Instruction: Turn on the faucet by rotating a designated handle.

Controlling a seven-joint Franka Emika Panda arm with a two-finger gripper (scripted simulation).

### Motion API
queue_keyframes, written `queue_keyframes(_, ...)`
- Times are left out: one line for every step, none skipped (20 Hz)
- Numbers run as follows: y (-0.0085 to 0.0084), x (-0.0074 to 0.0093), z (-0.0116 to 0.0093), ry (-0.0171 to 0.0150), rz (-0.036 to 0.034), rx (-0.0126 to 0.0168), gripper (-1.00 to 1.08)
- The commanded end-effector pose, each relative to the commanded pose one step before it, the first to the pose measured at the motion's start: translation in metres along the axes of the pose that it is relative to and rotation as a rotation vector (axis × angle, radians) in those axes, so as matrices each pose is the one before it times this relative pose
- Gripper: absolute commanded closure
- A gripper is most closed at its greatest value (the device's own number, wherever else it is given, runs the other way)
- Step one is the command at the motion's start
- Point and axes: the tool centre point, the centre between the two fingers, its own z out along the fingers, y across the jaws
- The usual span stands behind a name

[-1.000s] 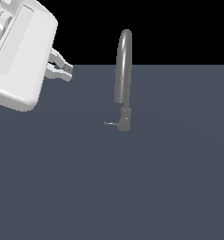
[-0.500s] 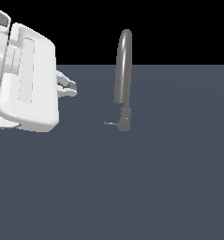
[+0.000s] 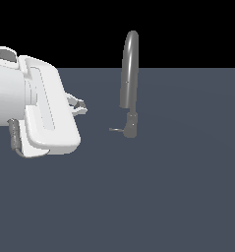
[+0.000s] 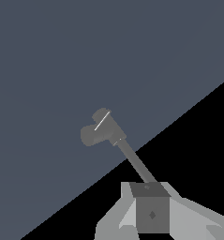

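My bulky white arm's gripper [image 3: 81,105] holds nothing; its grey fingertips look nearly closed, though I cannot tell for sure. Beyond it, well apart, the small thin grey metal lever handle [image 3: 117,130] juts from the base of the tall slim grey gooseneck faucet [image 3: 130,74]. I should drop to lever height, then push sideways near its tip.

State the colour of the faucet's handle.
Grey metallic, like the faucet itself. The handle shows best in the exterior view.

Upright grey faucet [image 3: 130,74], side handle [image 3: 116,130]
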Motion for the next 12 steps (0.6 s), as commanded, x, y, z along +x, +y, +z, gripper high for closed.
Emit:
queue_keyframes(-0.00348,0.00604,0.00563,-0.00363,-0.03552,-0.03638,1.08)
queue_keyframes(-0.00147,0.00234,0.00229,-0.00179,-0.01430,-0.01402,1.08)
queue_keyframes(-0.00148,0.00234,0.00230,-0.00182,-0.01434,-0.01405,1.08)
queue_keyframes(-0.00149,0.00234,0.00231,-0.00186,-0.01439,-0.01407,1.08)
queue_keyframes(-0.00150,0.00235,0.00232,-0.00189,-0.01446,-0.01410,1.08)
queue_keyframes(-0.00151,0.00235,0.00233,-0.00193,-0.01451,-0.01413,1.08)
queue_keyframes(-0.00153,0.00235,0.00234,-0.00197,-0.01456,-0.01414,1.08)
queue_keyframes(-0.00154,0.00235,0.00235,-0.00200,-0.01461,-0.01415,1.08)
queue_keyframes(-0.00155,0.00235,0.00236,-0.00204,-0.01466,-0.01416,1.08)
queue_keyframes(-0.00156,0.00235,0.00236,-0.00207,-0.01471,-0.01417,1.08)
queue_keyframes(-0.00157,0.00234,0.00237,-0.00211,-0.01474,-0.01415,1.08)
queue_keyframes(-0.00158,0.00234,0.00237,-0.00214,-0.01479,-0.01415,1.08)
